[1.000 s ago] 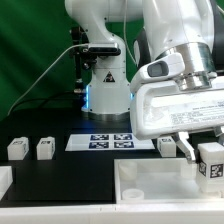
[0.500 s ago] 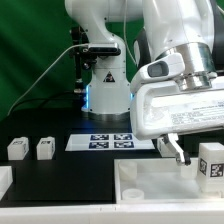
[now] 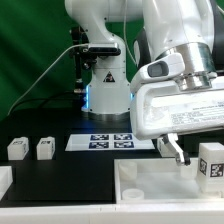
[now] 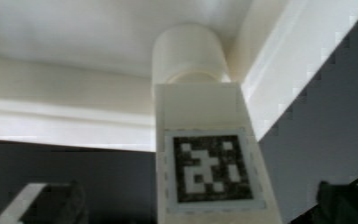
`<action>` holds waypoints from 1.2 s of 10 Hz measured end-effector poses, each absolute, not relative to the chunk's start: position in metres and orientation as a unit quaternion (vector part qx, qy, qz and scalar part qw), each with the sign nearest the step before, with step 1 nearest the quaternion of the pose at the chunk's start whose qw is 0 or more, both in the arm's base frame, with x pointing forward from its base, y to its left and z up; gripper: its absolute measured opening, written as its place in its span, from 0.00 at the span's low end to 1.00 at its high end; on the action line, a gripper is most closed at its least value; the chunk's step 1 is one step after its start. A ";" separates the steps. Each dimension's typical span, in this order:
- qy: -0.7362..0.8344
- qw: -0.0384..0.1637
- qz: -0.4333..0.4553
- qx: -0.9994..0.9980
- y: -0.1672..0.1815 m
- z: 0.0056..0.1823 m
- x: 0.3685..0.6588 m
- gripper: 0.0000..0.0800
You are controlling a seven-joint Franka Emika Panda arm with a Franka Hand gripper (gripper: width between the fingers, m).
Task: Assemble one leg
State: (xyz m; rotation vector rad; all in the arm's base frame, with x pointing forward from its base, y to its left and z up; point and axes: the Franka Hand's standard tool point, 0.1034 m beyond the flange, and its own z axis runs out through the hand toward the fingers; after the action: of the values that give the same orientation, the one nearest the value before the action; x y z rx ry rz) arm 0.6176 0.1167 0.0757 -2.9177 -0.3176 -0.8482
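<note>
One leg (image 3: 211, 165), a white block with a black-and-white tag, stands at the exterior view's right over the corner of the large white tray-like piece (image 3: 150, 186). My gripper (image 3: 203, 158) straddles it with the jaws open. In the wrist view the leg (image 4: 208, 150) sits between the two dark fingers (image 4: 43, 203) with a gap on each side. Its square end meets the tray piece's rounded corner. Two more legs (image 3: 17, 149) (image 3: 44, 148) stand at the left. Another leg (image 3: 167, 146) shows partly behind my finger.
The marker board (image 3: 110, 141) lies in the middle in front of the arm's base (image 3: 105, 95). A white part (image 3: 4, 181) shows at the front left edge. The table top is black.
Since 1.0 s ago the visible finger has moved away from the leg toward the exterior view's left. Nothing differs in the last half second.
</note>
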 end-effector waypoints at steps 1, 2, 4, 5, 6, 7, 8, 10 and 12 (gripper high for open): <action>-0.104 0.043 -0.277 -0.954 0.117 0.076 0.618 0.81; -0.104 0.043 -0.277 -0.954 0.117 0.076 0.618 0.81; -0.107 0.046 -0.251 -0.961 0.119 0.074 0.616 0.81; -0.109 0.048 -0.225 -0.967 0.120 0.076 0.613 0.81; -0.113 0.052 -0.179 -0.976 0.124 0.078 0.610 0.81; -0.111 0.057 -0.114 -0.986 0.129 0.080 0.607 0.81; -0.112 0.059 -0.050 -0.991 0.133 0.082 0.607 0.81; -0.112 0.066 0.045 -0.991 0.139 0.087 0.603 0.81; -0.111 0.067 0.043 -0.991 0.139 0.086 0.607 0.81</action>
State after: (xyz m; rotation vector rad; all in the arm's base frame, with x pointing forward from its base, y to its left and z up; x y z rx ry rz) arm 0.6073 0.1392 0.0856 -2.9869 -0.3344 0.1299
